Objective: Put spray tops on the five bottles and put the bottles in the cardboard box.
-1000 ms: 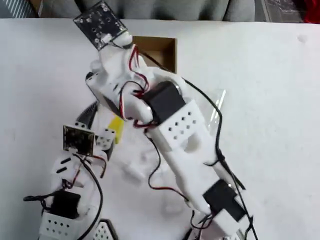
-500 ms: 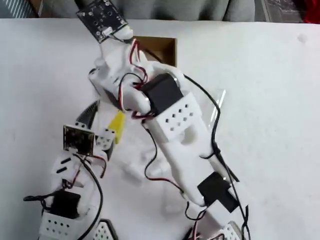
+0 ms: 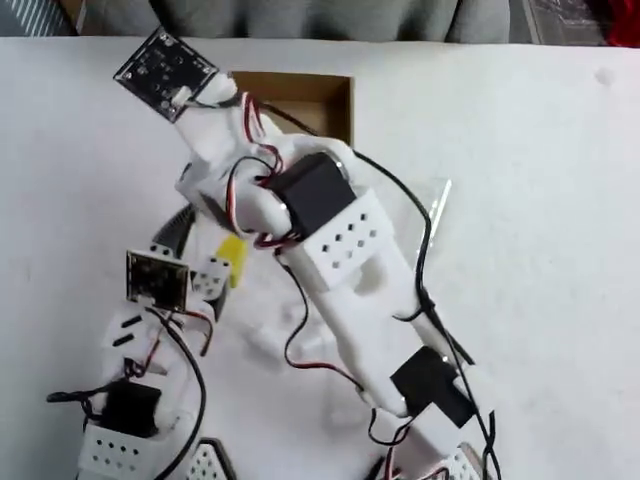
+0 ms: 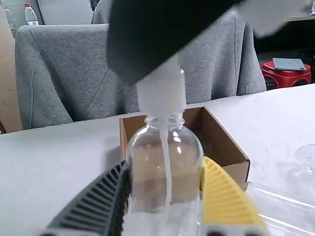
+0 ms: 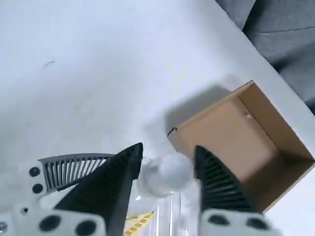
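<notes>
A clear bottle [image 4: 165, 152] stands upright between the grey finger [image 4: 93, 206] and the yellow finger [image 4: 221, 196] of my left gripper [image 4: 165, 172], which is shut on it. A white spray top [image 4: 161, 93] sits on the bottle's neck, its tube hanging inside. My right gripper [image 5: 167, 157] comes down from above and is shut on the spray top [image 5: 171, 172] with its black fingers. The open cardboard box [image 5: 246, 142] lies just behind the bottle. In the high view, the right arm [image 3: 340, 250] covers the bottle, and the left gripper [image 3: 205, 245] shows beside it.
A clear plastic tray [image 4: 290, 206] lies on the white table beside the box [image 3: 300, 95], on the right. A grey chair back [image 4: 64, 83] stands beyond the table's far edge. The far right part of the table [image 3: 540, 200] is bare.
The right arm's wrist has turned, its camera board swinging left and slightly down in the high view. The left arm has stayed still.
</notes>
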`<action>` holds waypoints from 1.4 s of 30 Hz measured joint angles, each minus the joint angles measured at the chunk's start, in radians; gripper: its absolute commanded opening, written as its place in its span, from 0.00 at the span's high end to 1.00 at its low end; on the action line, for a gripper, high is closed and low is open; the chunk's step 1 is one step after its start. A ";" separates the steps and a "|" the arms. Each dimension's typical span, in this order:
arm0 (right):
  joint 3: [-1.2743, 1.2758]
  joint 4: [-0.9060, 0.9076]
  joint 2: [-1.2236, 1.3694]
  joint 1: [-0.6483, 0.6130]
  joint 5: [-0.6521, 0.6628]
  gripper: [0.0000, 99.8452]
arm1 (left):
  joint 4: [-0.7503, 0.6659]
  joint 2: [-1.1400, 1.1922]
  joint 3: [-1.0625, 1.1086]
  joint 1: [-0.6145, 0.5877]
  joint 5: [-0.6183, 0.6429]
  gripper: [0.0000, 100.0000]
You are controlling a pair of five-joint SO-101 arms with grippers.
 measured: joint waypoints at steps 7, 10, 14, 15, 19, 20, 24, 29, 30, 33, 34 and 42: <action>0.000 0.000 -0.005 0.000 0.000 0.83 | 0.000 0.000 0.000 0.000 0.000 0.98; 0.002 -0.002 -0.041 0.012 0.000 0.83 | 0.000 0.000 0.000 0.000 0.000 0.98; 0.000 -0.006 -0.101 0.041 -0.002 0.83 | 0.000 0.000 0.000 0.000 0.000 0.98; 0.000 -0.006 -0.107 0.046 -0.002 0.83 | 0.000 0.000 0.000 0.000 0.000 0.98; 0.000 -0.017 -0.110 0.046 -0.058 0.83 | 0.000 0.000 0.000 0.000 0.000 0.98; 0.000 -0.026 -0.110 0.046 -0.097 0.83 | 0.000 0.000 0.000 0.000 0.000 0.98; 0.000 -0.071 -0.110 0.087 -0.236 0.90 | -0.006 0.000 0.000 0.000 0.000 0.98; 0.000 -0.106 -0.110 0.118 -0.272 0.96 | -0.069 0.000 0.000 0.000 0.000 0.98; 0.000 -0.112 -0.110 0.121 -0.273 0.96 | -0.072 0.000 0.000 -0.003 0.002 0.98; 0.000 -0.118 -0.110 0.135 -0.275 0.99 | -0.072 0.000 0.000 -0.006 0.055 0.98; 0.000 -0.123 -0.110 0.141 -0.275 0.99 | -0.075 0.000 0.000 -0.012 0.075 0.98; 0.000 -0.143 -0.110 0.169 -0.341 0.98 | -0.140 0.000 0.000 -0.095 0.203 0.98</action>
